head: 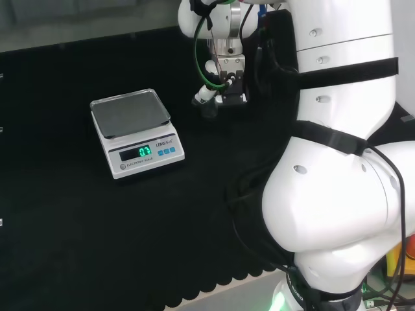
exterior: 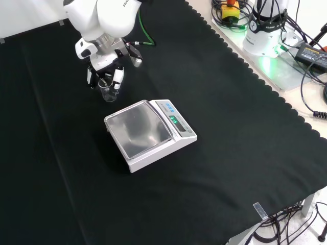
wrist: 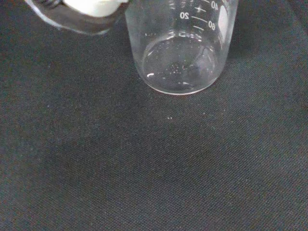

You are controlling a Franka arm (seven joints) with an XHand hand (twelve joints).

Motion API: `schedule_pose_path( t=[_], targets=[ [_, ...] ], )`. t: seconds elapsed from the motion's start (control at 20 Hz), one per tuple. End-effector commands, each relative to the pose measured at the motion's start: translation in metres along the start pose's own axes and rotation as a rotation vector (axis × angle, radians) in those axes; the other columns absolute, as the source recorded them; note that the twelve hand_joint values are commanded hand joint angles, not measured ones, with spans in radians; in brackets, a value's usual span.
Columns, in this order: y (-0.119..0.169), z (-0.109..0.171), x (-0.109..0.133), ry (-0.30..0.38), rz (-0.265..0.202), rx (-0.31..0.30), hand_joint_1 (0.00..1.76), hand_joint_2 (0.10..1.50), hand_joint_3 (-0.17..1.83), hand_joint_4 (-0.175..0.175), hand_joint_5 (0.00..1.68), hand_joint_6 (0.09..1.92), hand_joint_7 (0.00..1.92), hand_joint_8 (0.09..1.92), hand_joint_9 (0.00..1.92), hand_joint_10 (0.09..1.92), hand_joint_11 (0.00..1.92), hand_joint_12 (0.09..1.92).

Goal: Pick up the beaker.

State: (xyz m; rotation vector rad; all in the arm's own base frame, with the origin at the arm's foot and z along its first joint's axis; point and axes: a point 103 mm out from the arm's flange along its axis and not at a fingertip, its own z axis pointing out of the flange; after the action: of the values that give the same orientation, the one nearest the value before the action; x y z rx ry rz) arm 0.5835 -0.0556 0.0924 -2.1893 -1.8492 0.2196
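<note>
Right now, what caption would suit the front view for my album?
Robot hand closes around a clear beaker on black cloth, beside a white scale.

On my bench the black cloth [exterior: 230, 127] covers nearly everything, its scalloped hem running along the right edge in the front view and along the bottom edge in the head view. A white scale [exterior: 150, 133] sits near the middle of the cloth, well in from every edge; its steel pan [head: 126, 113] is bare and its green display [head: 144, 153] is lit, with small blue buttons [head: 166, 151] beside it. Past the cloth's top right corner in the front view, cables [exterior: 311, 46] lie on the bare bench beside a yellow box with a red button [exterior: 229, 8].
</note>
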Motion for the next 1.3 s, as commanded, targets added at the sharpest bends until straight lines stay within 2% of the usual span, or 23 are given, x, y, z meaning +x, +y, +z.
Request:
schedule_pose_path(
  t=[0.05,0.35,0.6,1.05,1.3],
  targets=[
    [-0.003,-0.012,0.003,-0.036,0.000,-0.034,1.14,1.07,0.02,-0.096,1.05,0.89,1.19,0.65,1.57,0.09,1.68,0.50],
    [-0.022,-0.046,-0.001,-0.042,-0.012,-0.106,1.15,1.07,0.01,-0.116,1.06,0.87,1.20,0.64,1.58,0.09,1.67,0.49],
    [-0.048,-0.080,0.006,-0.099,-0.016,-0.131,1.15,1.07,0.01,-0.130,1.07,0.86,1.21,0.63,1.60,0.09,1.67,0.48],
    [-0.100,-0.135,0.029,-0.119,-0.023,-0.089,1.16,1.06,0.01,-0.133,1.07,0.85,1.22,0.62,1.61,0.09,1.67,0.48],
    [-0.133,-0.154,0.048,-0.121,-0.067,-0.088,1.16,1.07,0.01,-0.135,1.07,0.85,1.22,0.62,1.61,0.09,1.67,0.47]
  ],
)
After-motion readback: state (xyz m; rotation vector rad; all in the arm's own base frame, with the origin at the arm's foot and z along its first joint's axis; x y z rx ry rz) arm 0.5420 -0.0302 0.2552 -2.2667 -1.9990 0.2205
